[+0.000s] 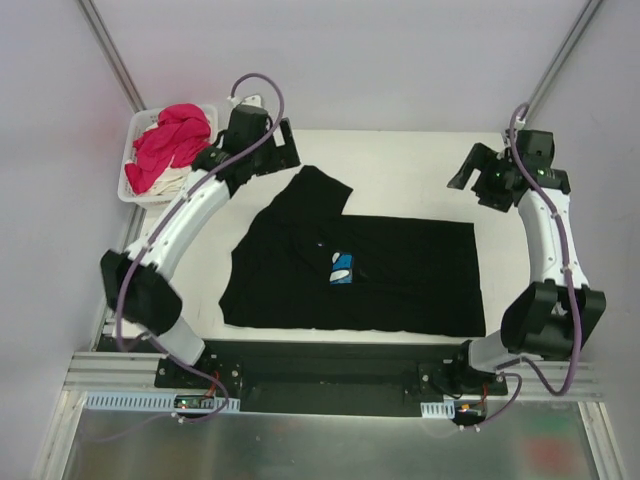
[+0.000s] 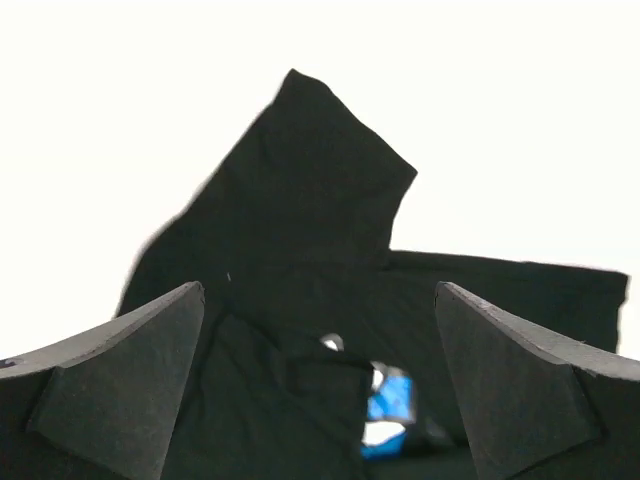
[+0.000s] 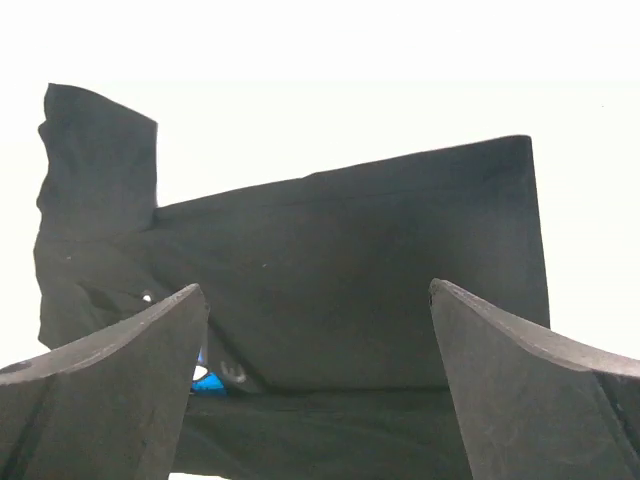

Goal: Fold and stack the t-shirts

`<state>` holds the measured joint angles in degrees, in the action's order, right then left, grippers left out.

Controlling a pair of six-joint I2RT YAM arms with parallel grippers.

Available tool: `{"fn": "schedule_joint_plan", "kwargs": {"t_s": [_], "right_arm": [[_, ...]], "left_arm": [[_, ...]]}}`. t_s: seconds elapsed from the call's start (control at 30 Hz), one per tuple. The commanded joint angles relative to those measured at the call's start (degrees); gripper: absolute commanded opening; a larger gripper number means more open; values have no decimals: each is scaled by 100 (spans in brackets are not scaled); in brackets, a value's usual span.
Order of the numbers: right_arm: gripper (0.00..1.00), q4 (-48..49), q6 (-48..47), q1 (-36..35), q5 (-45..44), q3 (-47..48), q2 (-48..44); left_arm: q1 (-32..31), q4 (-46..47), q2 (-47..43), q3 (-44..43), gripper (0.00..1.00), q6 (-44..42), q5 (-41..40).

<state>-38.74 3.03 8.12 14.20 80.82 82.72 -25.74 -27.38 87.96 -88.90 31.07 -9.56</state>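
Observation:
The black t-shirt [image 1: 360, 275] lies partly folded on the white table, one sleeve sticking out toward the back left, a patch of its blue and white print [image 1: 342, 268] showing at the middle. It also shows in the left wrist view [image 2: 300, 230] and the right wrist view [image 3: 350, 260]. A magenta-pink t-shirt [image 1: 172, 142] and a cream one [image 1: 172, 180] lie in the white basket [image 1: 135, 130]. My left gripper [image 1: 285, 150] is open and empty above the sleeve's far side. My right gripper [image 1: 468, 178] is open and empty above the table beyond the shirt's back right corner.
The basket stands off the table's back left corner, next to the left arm's wrist. Bare white table [image 1: 400, 170] shows behind the shirt between the two grippers. Grey walls and metal frame posts close the cell.

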Motion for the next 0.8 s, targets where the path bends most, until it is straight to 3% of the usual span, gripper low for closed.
{"fn": "schedule_joint_plan", "kwargs": {"t_s": [0.0, 0.27, 0.4, 0.53, 0.6, 0.77], "right_arm": [[96, 137, -593, 32, 171, 356, 780], [96, 701, -514, 172, 434, 628, 1966], [96, 824, -391, 260, 584, 786, 2485], [96, 956, -329, 304, 628, 822, 2714], [96, 1017, -320, 313, 681, 857, 2785], [96, 1044, -320, 383, 795, 971, 2969]], "left_arm": [[288, 12, 1239, -995, 99, -1568, 1130], [701, 355, 3329, -2543, 99, -1560, 1413], [746, 575, 4131, -3316, 94, -1516, 1518], [772, 1058, 4746, -3642, 88, -1271, 1546], [807, 1120, 5063, -3852, 80, -1104, 1510], [886, 1514, 5485, -3959, 79, -699, 1737]]}}
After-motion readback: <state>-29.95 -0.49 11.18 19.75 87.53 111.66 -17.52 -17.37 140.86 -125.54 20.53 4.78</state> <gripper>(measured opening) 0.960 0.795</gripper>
